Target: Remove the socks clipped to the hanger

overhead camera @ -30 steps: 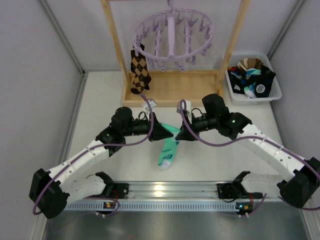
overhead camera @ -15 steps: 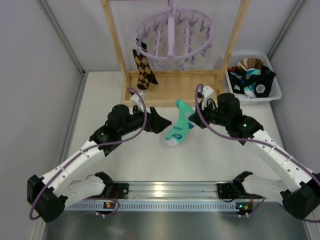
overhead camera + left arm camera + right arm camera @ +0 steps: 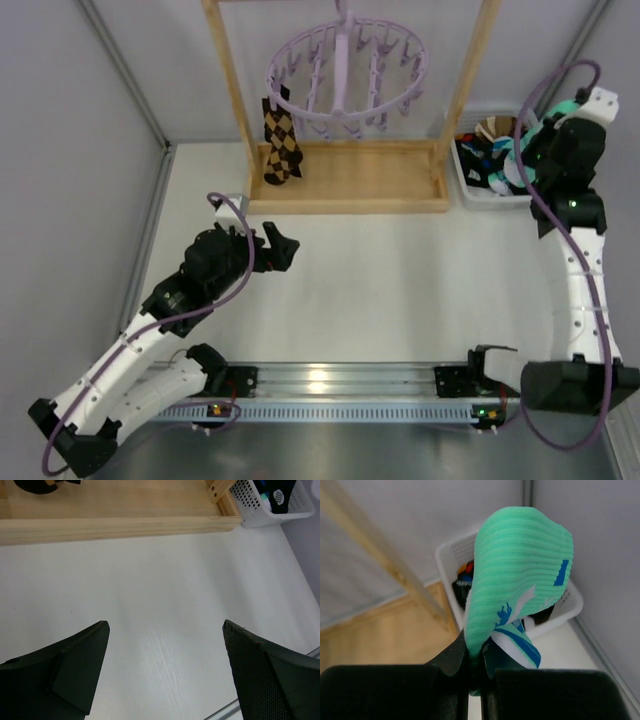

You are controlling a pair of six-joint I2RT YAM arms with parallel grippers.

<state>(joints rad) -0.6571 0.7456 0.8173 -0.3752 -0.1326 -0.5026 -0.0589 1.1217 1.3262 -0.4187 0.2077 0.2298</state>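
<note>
The right gripper (image 3: 475, 662) is clamped on a mint sock (image 3: 520, 575), which sticks up from its jaws above the basket (image 3: 447, 555). The left gripper (image 3: 164, 630) hangs jaws apart, away from the hanger (image 3: 343, 75).

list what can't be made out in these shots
- Top view: the right gripper and most of the mint sock are hidden behind the wrist.
- Right wrist view: the sock covers most of the basket, so its contents can't be counted.
- Top view: the hanger hook is cut off by the upper edge.
- Top view: the peg holding the argyle sock is too small to see.
</note>
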